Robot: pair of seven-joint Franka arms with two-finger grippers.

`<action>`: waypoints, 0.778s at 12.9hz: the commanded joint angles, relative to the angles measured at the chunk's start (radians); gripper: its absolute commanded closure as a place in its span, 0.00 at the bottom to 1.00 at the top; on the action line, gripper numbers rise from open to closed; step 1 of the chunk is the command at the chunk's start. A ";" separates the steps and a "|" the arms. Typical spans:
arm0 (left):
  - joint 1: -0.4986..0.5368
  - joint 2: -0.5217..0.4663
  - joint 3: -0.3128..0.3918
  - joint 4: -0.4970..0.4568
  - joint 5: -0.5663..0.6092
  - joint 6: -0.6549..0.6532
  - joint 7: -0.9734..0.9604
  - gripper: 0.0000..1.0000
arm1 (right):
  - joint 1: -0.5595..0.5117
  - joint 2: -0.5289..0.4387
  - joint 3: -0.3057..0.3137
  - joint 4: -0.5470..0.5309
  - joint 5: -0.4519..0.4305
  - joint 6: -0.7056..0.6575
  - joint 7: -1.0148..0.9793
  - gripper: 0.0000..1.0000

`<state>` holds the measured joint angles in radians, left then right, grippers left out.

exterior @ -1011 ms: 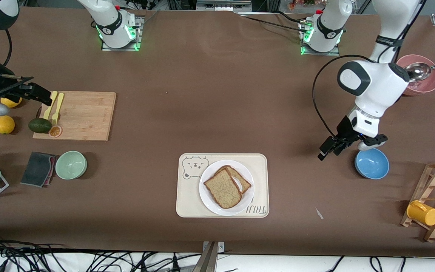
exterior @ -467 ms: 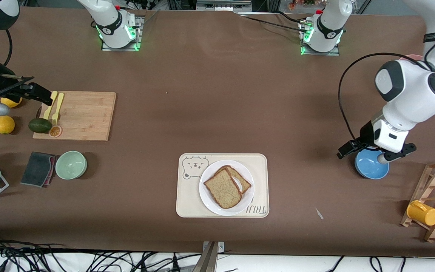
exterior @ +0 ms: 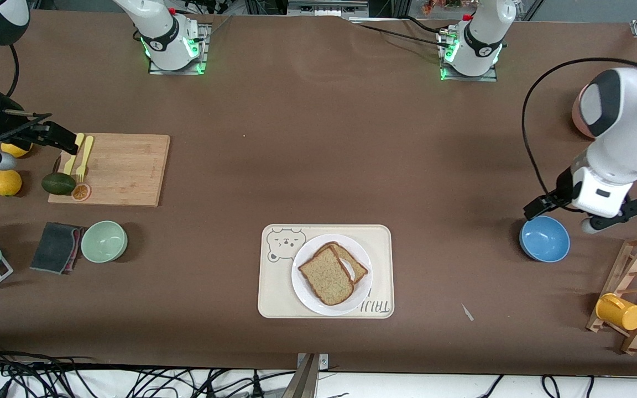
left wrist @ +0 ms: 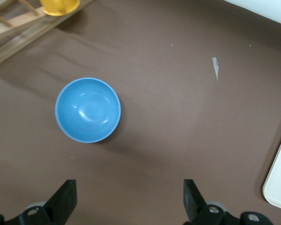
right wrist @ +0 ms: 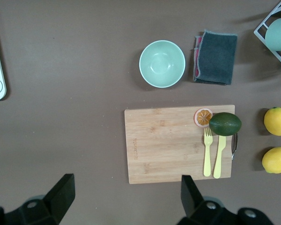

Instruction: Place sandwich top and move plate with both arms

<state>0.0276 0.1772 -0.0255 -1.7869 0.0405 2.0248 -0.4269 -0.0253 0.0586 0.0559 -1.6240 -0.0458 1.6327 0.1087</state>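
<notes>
Resting askew on the lower slice, the sandwich top (exterior: 327,275), a speckled brown-crusted square, looks light and soft, best pinched gently at its crust. The plate (exterior: 303,290) sits on a beige tray (exterior: 274,301) near the surface's front edge. Left pincer (left wrist: 129,201) hangs released near a blue bowl (exterior: 544,239); right pincer (right wrist: 126,197) hangs released over a cutting board (exterior: 125,171).
</notes>
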 commanded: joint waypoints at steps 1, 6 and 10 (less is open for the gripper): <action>0.040 -0.011 -0.007 0.099 0.036 -0.135 0.011 0.00 | 0.002 0.001 0.001 0.012 0.000 -0.014 -0.015 0.00; 0.071 -0.074 -0.005 0.104 0.036 -0.205 0.102 0.00 | 0.002 0.001 0.002 0.013 0.000 -0.014 -0.014 0.00; 0.069 -0.127 -0.016 0.104 0.035 -0.285 0.138 0.00 | 0.002 0.001 0.002 0.013 0.000 -0.013 -0.011 0.00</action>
<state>0.0937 0.0783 -0.0288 -1.6860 0.0410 1.7942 -0.3262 -0.0240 0.0589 0.0567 -1.6240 -0.0458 1.6323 0.1078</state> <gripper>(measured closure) 0.000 0.000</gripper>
